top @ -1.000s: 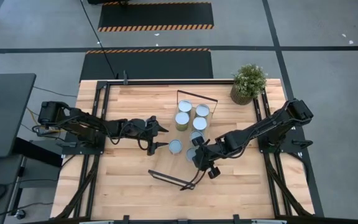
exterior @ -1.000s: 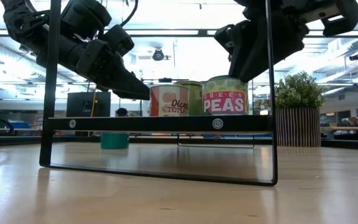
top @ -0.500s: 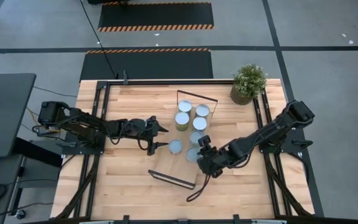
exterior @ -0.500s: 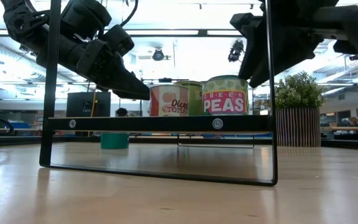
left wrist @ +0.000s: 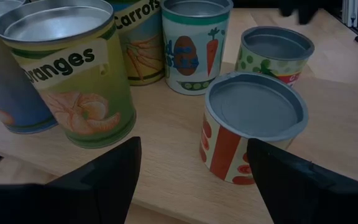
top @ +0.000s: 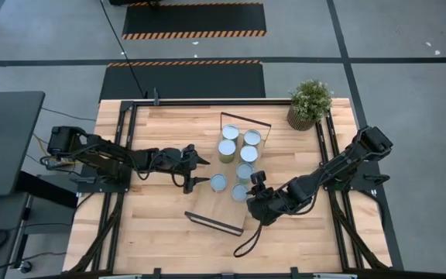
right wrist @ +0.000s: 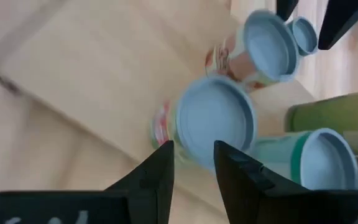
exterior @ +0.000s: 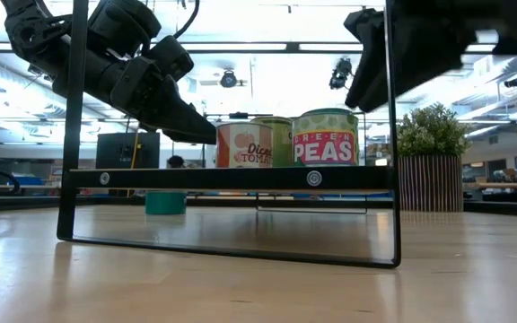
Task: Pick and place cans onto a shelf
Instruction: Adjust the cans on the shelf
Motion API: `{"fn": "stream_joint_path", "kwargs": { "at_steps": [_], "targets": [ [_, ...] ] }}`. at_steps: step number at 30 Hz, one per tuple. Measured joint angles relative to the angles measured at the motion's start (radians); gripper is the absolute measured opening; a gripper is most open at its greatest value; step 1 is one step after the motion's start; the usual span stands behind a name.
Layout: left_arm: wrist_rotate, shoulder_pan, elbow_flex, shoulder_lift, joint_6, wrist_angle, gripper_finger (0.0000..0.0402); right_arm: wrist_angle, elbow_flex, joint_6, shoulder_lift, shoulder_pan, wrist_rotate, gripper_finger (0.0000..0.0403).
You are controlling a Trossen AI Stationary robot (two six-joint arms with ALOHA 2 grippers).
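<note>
A: Where is the right gripper (top: 263, 208)?

B: It hangs above the shelf (top: 224, 209), at the board's edge on the plant (top: 310, 101) side, fingers (right wrist: 158, 171) nearly together and holding nothing. From its wrist, a short tin with a pale round top (right wrist: 215, 120) lies just past the fingertips.

A: And the left gripper (top: 196, 172)?

B: It hovers off the shelf's other long side, level with the short can (top: 218, 182). Its fingers (left wrist: 107, 177) stand apart, empty, aimed at that red-striped can (left wrist: 252, 125).

A: So where are the cans?

B: All but a teal one on the table stand upright on the shelf. Two short ones, the red-striped one and the green peas can (top: 240, 192), sit mid-board. Four taller tins (top: 238, 147) cluster toward the wire frame (top: 245, 122) at the end nearer the plant, with a fifth nearer the middle. Through the left wrist, an oranges tin (left wrist: 70, 68) and a carrots tin (left wrist: 142, 37) show beside a peas-and-carrots tin (left wrist: 194, 40).

A: The shelf itself?

B: It rests on the surface (top: 153, 225), its other wire frame (exterior: 232, 179) filling the low view.
</note>
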Motion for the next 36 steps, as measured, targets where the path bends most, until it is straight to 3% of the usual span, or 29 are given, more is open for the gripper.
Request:
{"fn": "stream_joint_path", "kwargs": {
  "at_steps": [7,16,26,36],
  "targets": [
    [0.0,0.0,0.0,0.0,0.0,0.002,0.0297,0.071,0.053,0.165,0.002,-0.073,-0.117,0.012],
    [0.0,0.0,0.0,0.0,0.0,0.002,0.0297,0.163,0.054,0.1,0.055,-0.076,-0.123,0.0143],
    [0.0,0.0,0.0,0.0,-0.001,0.002,0.0297,0.173,0.053,0.211,0.076,-0.082,-0.118,0.0196],
    [-0.001,0.0,0.0,0.0,-0.001,0.003,0.0297,0.165,0.053,0.221,0.117,-0.082,-0.095,0.0195]
  ]
}}
